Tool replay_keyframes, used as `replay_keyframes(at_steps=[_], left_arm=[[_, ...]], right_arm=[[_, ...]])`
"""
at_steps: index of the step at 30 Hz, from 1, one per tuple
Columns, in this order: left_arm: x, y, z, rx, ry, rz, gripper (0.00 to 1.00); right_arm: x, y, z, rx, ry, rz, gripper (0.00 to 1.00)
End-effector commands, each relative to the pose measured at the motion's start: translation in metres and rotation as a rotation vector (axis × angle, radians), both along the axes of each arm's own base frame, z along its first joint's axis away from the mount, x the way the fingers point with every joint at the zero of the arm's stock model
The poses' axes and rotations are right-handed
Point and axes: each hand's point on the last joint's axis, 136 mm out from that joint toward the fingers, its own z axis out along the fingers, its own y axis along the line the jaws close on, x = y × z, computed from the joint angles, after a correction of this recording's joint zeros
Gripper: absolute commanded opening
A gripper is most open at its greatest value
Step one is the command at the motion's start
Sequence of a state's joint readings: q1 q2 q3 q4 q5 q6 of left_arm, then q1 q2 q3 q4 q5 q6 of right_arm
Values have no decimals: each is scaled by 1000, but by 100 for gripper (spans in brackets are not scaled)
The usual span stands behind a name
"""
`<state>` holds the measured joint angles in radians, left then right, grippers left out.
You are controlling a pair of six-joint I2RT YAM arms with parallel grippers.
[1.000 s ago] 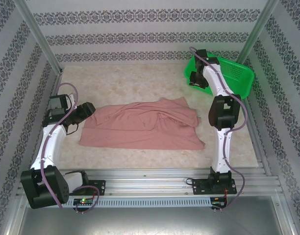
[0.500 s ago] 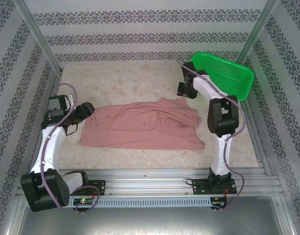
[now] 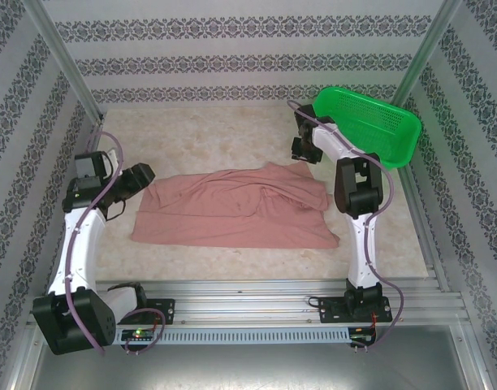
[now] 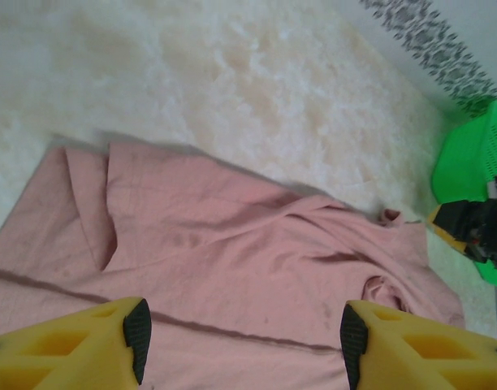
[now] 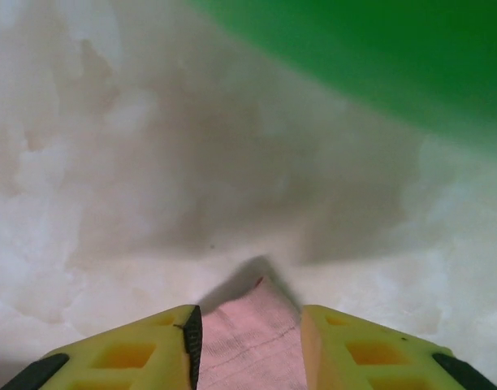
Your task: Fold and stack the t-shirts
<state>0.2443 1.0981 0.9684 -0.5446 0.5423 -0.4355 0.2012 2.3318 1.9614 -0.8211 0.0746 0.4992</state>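
Shirt: one pink shirt (image 3: 236, 210) is spread out, wrinkled, in the middle of the desk (image 3: 200, 138)
Left pincer (image 4: 242, 329): held open by the shirt's left end, nothing gripped
Right pincer (image 5: 247, 325): held open near the green basket (image 3: 370, 122), with the shirt's far right corner between its jaws
Done: nothing folded or stacked
To be done: all folds, then stacking

**Entry 1.** Dusty salmon-pink soft cloth short-sleeved shirt (image 3: 240, 207).
- Left wrist view: the near part is cut off by the bottom edge and lies partly behind the yellow fingers of the left gripper (image 4: 244, 341).
- Right wrist view: one corner lies between the yellow fingers of the right gripper (image 5: 248, 329), and the rest runs below the frame. Whether it is pinched or only straddled cannot be told.

**Entry 2.** Green plastic mesh basket (image 3: 378, 122), beyond the shirt's far right corner.
- Right wrist view: a blurred green band, cut off at the top.
- Left wrist view: cut off at the right edge.
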Motion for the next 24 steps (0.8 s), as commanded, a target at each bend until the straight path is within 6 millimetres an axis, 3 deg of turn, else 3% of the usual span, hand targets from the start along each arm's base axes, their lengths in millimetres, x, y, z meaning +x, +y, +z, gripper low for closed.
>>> replay_keyframes(at_steps=[1, 9, 15, 18, 20, 24], left_arm=[[-8, 2, 19, 5, -11, 16, 65], [-13, 2, 14, 2, -11, 26, 65], [-14, 3, 11, 13, -11, 27, 65], [-16, 2, 11, 15, -12, 23, 65], [-17, 1, 10, 14, -11, 23, 65], [-22, 1, 7, 15, -5, 28, 65]], right_arm=[[-16, 3, -9, -39, 77, 8, 38], [-18, 10, -1, -67, 13, 43, 42], [1, 45, 61, -172, -242, 225, 46], [2, 62, 74, -195, -267, 319, 47], [0, 70, 70, -174, -243, 355, 48], [-2, 74, 40, -57, -124, 359, 47]])
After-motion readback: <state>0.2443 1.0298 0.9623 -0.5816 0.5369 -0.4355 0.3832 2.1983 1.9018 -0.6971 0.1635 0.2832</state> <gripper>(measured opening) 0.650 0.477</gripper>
